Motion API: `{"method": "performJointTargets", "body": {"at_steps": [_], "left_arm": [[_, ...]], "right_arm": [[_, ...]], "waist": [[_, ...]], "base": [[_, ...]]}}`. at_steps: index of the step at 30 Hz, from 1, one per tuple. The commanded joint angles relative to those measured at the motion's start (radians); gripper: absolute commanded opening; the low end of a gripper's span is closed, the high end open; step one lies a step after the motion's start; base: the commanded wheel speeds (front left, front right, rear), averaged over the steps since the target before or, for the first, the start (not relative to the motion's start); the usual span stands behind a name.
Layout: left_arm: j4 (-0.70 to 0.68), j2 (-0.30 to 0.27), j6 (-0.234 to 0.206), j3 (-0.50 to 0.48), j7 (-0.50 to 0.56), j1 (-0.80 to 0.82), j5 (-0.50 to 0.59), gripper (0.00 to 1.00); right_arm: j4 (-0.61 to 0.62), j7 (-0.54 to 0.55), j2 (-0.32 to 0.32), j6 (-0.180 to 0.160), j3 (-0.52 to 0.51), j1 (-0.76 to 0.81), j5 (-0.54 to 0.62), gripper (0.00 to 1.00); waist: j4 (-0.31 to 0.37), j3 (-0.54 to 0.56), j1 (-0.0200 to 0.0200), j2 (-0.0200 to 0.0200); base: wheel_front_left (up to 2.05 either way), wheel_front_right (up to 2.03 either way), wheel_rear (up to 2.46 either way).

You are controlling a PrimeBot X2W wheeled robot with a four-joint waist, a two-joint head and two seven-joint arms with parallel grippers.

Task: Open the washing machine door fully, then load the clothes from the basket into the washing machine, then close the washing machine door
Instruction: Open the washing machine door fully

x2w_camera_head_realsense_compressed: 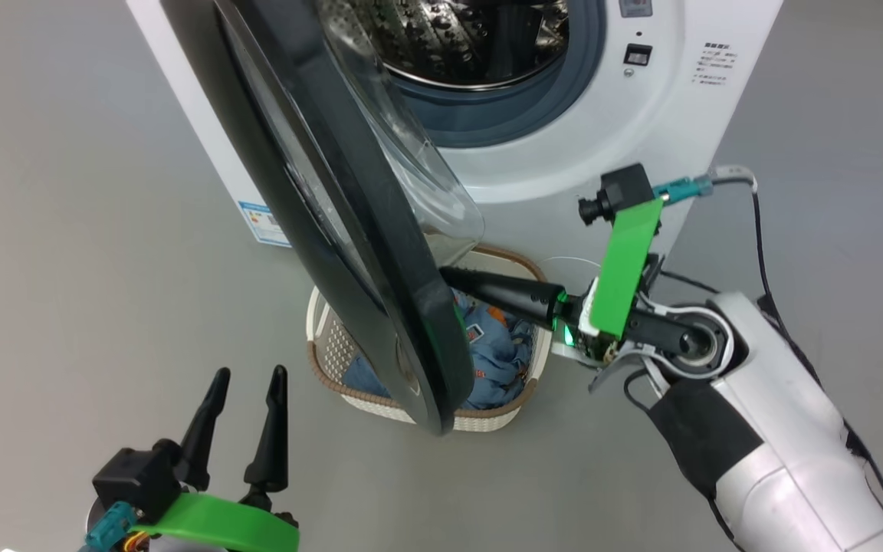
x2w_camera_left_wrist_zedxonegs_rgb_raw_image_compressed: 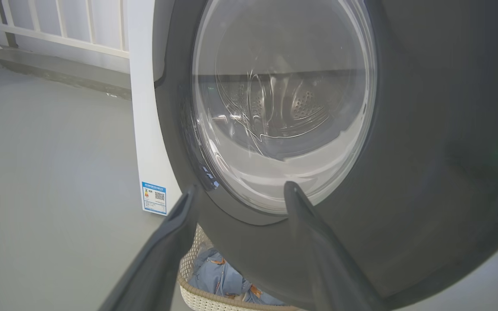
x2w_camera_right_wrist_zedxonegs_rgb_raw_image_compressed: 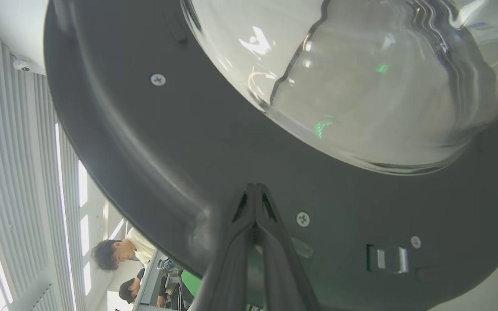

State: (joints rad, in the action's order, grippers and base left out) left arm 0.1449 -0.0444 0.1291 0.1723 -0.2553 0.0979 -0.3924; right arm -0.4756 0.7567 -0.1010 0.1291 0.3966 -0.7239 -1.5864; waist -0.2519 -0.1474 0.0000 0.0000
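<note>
The door point(x2w_camera_head_realsense_compressed: 357, 230) stands part-way open, swung out over the basket point(x2w_camera_head_realsense_compressed: 332, 354), which sits on the floor just in front of the washer point(x2w_camera_head_realsense_compressed: 564, 169) with the clothes point(x2w_camera_head_realsense_compressed: 499, 356) in it. The right gripper point(x2w_camera_head_realsense_compressed: 453, 277) has its fingers clenched together on nothing, tips set against the door's inner face below the glass bowl point(x2w_camera_right_wrist_zedxonegs_rgb_raw_image_compressed: 361, 86). The left gripper point(x2w_camera_head_realsense_compressed: 250, 376) hangs on the door's outer side, apart from it, fingers spread and empty.

The step in hand looks to be opening the door fully. To do it well, the right arm should push along the door's arc about its hinge, not straight ahead, so the tips do not slide off the glossy plastic onto the glass or the latch point(x2w_camera_right_wrist_zedxonegs_rgb_raw_image_compressed: 387, 259). The push should be steady and gentle, ending once the basket lies uncovered. The left gripper should be held out of the swing's path.
</note>
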Motion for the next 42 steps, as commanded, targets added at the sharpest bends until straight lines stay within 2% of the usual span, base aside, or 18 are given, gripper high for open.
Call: {"method": "performJointTargets", "body": {"at_steps": [1,12,18,24,42], "left_arm": [[-0.022,-0.019,0.002,-0.031,-0.006,-0.004,0.003,1.00],[-0.021,-0.031,0.002,-0.042,-0.006,-0.030,0.000,1.00],[-0.029,-0.035,0.002,-0.054,-0.006,-0.049,0.002,1.00],[-0.036,-0.032,0.002,-0.079,-0.006,-0.071,0.003,1.00],[-0.048,-0.029,0.002,-0.130,-0.006,-0.107,0.009,1.00]], "right_arm": [[0.028,-0.016,0.012,0.002,0.005,0.024,0.026,1.00],[0.024,-0.102,-0.046,0.002,0.002,0.116,0.069,1.00],[0.029,-0.163,-0.102,0.002,0.006,0.165,0.108,1.00],[0.033,-0.239,-0.164,0.002,0.029,0.229,0.154,1.00],[0.047,-0.504,-0.291,0.002,0.038,0.414,0.162,1.00]], "waist": [[0.014,0.013,0.0000,0.0000],[0.076,0.046,0.0000,0.0000],[0.108,0.063,0.0000,0.0000],[0.135,0.082,0.0000,0.0000],[0.193,0.085,0.0000,0.0000]], "base": [[0.00,0.00,0.00],[0.00,0.00,0.00],[0.00,0.00,0.00],[0.00,0.00,0.00],[0.00,0.00,0.00]]}}
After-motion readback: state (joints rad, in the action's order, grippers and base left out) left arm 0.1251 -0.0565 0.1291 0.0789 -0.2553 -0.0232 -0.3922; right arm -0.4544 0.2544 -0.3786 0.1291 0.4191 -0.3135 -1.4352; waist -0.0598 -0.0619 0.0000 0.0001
